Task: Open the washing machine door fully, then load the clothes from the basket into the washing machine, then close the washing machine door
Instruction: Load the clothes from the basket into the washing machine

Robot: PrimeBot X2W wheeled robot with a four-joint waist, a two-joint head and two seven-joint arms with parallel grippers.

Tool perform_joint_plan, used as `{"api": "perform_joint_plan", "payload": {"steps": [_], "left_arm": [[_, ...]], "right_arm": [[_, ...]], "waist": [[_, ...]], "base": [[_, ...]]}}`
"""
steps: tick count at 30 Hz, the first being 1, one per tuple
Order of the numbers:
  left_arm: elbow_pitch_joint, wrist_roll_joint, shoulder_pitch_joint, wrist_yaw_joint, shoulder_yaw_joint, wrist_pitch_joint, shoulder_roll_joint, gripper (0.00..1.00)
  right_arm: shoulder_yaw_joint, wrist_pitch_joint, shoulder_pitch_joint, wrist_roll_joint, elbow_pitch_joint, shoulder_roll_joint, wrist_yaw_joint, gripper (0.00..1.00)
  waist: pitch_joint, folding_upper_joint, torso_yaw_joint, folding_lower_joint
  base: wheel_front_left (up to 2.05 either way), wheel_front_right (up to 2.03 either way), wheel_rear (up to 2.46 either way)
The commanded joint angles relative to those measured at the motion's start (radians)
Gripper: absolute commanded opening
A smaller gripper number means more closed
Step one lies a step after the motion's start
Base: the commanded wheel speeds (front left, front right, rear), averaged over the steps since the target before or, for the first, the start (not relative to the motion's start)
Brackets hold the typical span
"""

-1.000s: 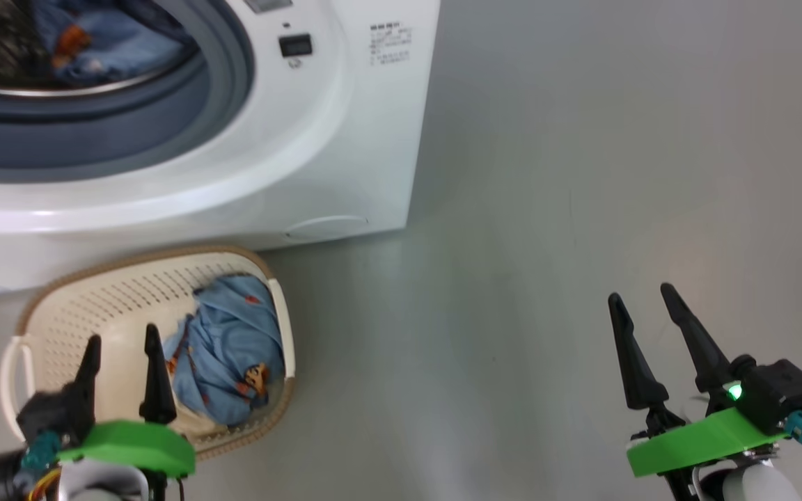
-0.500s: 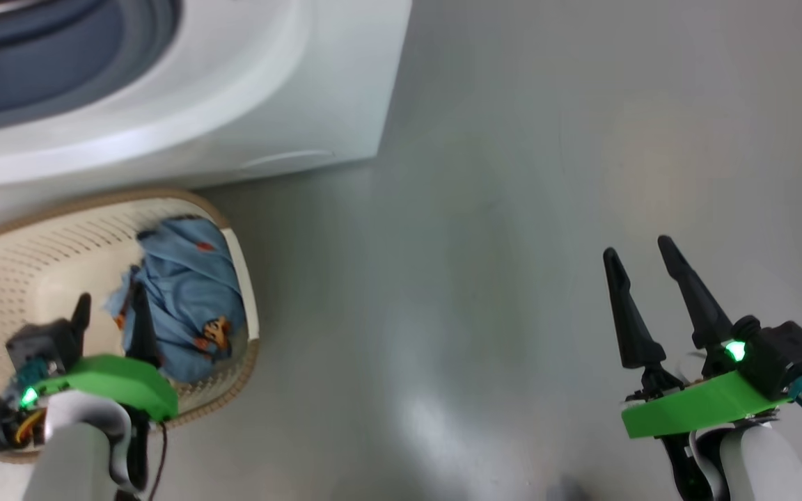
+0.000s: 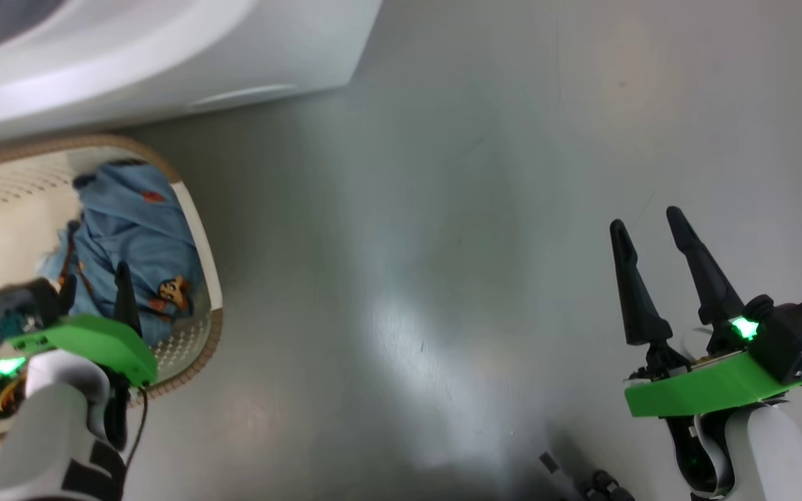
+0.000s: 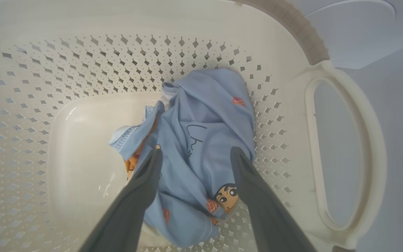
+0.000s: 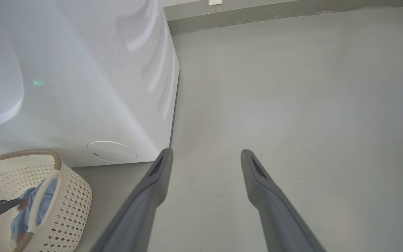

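The cream basket (image 3: 200,229) stands on the floor in front of the white washing machine (image 3: 164,49). The light blue clothes (image 3: 129,216) lie bunched against the basket's right wall. My left gripper (image 3: 95,275) hangs open inside the basket. In the left wrist view its fingers straddle the clothes (image 4: 201,119) just above them, left gripper (image 4: 196,152) holding nothing, over the perforated basket (image 4: 82,70). My right gripper (image 3: 645,219) is open and empty over bare floor at the right, seen also in its own view as the right gripper (image 5: 205,153). The washing machine door is almost out of view.
Grey floor (image 3: 443,243) spreads right of the machine. The right wrist view shows the machine's side (image 5: 145,70), its small round white flap (image 5: 112,151), the basket (image 5: 72,196) and a wall base (image 5: 275,15) far back. Dark parts of my base (image 3: 582,480) show low.
The head camera has tilted down, so the machine's drum has left the picture. My left gripper has come down over the clothes in the basket. The right gripper stays open but has moved down a little.
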Motion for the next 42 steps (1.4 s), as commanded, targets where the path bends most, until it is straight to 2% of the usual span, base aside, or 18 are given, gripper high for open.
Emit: {"api": "perform_joint_plan", "payload": {"steps": [1,16,25,36,37,38,39,42], "left_arm": [[0.009,-0.008,-0.002,-0.005,0.02,-0.003,0.043,1.0],[0.204,-0.027,-0.192,-0.021,0.006,0.027,0.114,1.0],[0.265,-0.057,-0.26,-0.057,-0.004,0.073,0.125,1.0],[0.303,-0.068,-0.333,-0.059,-0.022,0.153,0.14,1.0],[0.305,-0.072,-0.337,-0.058,-0.021,0.157,0.14,0.94],[0.307,-0.071,-0.341,-0.056,-0.023,0.161,0.139,0.57],[0.31,-0.071,-0.342,-0.056,-0.026,0.167,0.138,0.01],[0.315,-0.076,-0.34,-0.057,-0.029,0.164,0.131,0.0]], "right_arm": [[0.016,-0.011,0.005,0.009,-0.026,0.0,0.002,1.0],[0.021,-0.011,-0.022,0.016,-0.032,0.011,0.002,1.0],[0.03,-0.011,-0.038,0.021,-0.03,0.018,0.002,1.0],[0.03,-0.011,-0.047,0.027,-0.032,0.023,0.002,1.0],[0.029,-0.011,-0.048,0.026,-0.032,0.024,0.002,1.0],[0.028,-0.011,-0.048,0.026,-0.031,0.024,0.002,1.0],[0.028,-0.011,-0.05,0.026,-0.03,0.025,0.002,1.0],[0.025,-0.011,-0.052,0.024,-0.03,0.026,0.002,1.0]], "waist": [[0.044,0.0,-0.005,0.0],[0.143,0.0,-0.01,0.0],[0.174,0.0,-0.023,0.0],[0.21,0.0,-0.037,0.0],[0.211,0.0,-0.037,0.0],[0.212,0.0,-0.037,0.0],[0.211,0.0,-0.037,0.0],[0.199,0.0,-0.033,0.0]], "base": [[0.0,0.0,0.0],[0.0,0.0,0.0],[0.0,0.0,0.0],[0.0,0.0,0.0],[0.0,0.0,0.0],[0.0,0.0,0.0],[0.0,0.0,0.0],[0.0,0.0,0.0]]}}
